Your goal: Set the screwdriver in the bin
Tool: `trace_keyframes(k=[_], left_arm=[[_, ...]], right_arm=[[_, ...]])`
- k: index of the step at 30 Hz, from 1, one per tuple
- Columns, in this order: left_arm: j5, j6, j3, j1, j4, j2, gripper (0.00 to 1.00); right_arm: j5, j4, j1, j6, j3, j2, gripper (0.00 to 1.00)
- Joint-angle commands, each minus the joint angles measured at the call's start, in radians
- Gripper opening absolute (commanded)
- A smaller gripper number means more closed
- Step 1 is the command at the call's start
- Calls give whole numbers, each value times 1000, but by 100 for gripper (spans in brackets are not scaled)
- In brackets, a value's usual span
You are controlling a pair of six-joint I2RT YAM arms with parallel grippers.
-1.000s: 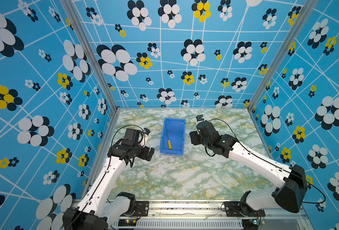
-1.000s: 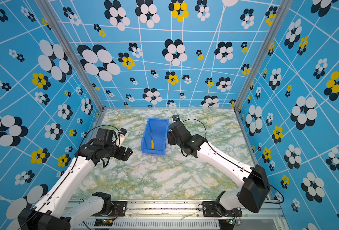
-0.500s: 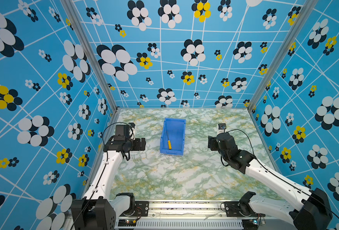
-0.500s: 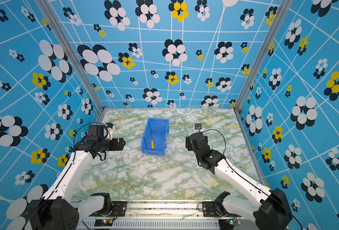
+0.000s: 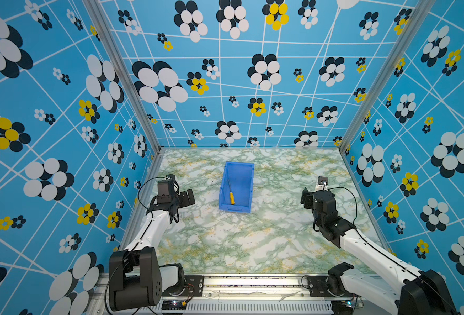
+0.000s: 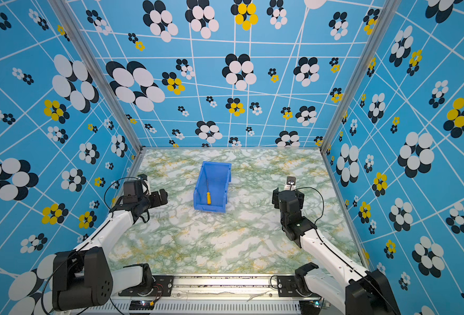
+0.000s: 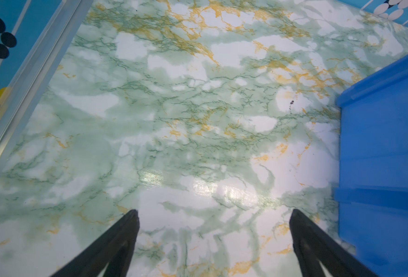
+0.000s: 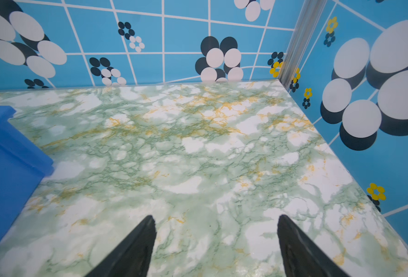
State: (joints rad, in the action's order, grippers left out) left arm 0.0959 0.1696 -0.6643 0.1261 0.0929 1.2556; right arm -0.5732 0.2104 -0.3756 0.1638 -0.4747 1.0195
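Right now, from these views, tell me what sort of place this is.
Most likely a robot test cell in a lab, not a home or workshop. Printed flower-pattern walls on aluminium posts box in a marble-print tabletop, and the left arm and right arm are mounted on a rail along its front edge.

bench (image 5: 239, 245): was glossy green-white marble, yellow veins | walls (image 5: 225, 95): were blue, white grid lines, black, white and yellow flowers | corner posts (image 5: 123, 73): bare metal, stood at both back corners | front rail (image 5: 252, 283): ran along bench's near edge
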Motion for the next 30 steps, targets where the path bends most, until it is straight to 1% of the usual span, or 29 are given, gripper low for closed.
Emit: trace_keyframes(k=[1, 7, 9, 12, 14, 15, 16, 18, 19, 20, 23, 25, 28, 30], left_arm=[[-58, 27, 56, 13, -186, -10, 99], [-63, 59, 126, 24, -371, -12, 99], [-34, 49, 146, 23, -445, 0, 99], [-23, 54, 179, 21, -560, 36, 99], [-28, 58, 205, 12, -642, 66, 99], [-22, 29, 217, 2, -682, 80, 99], [-46, 2, 239, -16, -735, 97, 99], [-72, -47, 284, -38, -867, 132, 99], [-82, -49, 304, -43, -919, 147, 99], [-83, -52, 315, -45, -952, 160, 99], [-78, -63, 350, -57, -1040, 181, 99], [-82, -88, 380, -80, -1096, 191, 99], [-75, -125, 443, -105, -1286, 272, 99], [-96, -136, 477, -115, -1443, 346, 99]], right_arm=[[14, 140, 42, -16, 39, -15, 82], [48, 260, 117, -14, 100, 24, 83], [52, 313, 147, -24, 120, 45, 83], [47, 355, 190, -41, 134, 66, 83], [62, 374, 202, -80, 138, 74, 83], [74, 392, 211, -98, 142, 84, 84], [85, 416, 224, -108, 148, 101, 84], [100, 467, 251, -92, 161, 136, 83], [106, 505, 251, -87, 170, 158, 84], [103, 548, 284, -84, 179, 185, 84], [119, 654, 294, -98, 183, 265, 84], [151, 619, 293, -108, 152, 303, 85], [175, 655, 293, -115, 142, 367, 85], [182, 746, 294, -117, 164, 427, 85]])
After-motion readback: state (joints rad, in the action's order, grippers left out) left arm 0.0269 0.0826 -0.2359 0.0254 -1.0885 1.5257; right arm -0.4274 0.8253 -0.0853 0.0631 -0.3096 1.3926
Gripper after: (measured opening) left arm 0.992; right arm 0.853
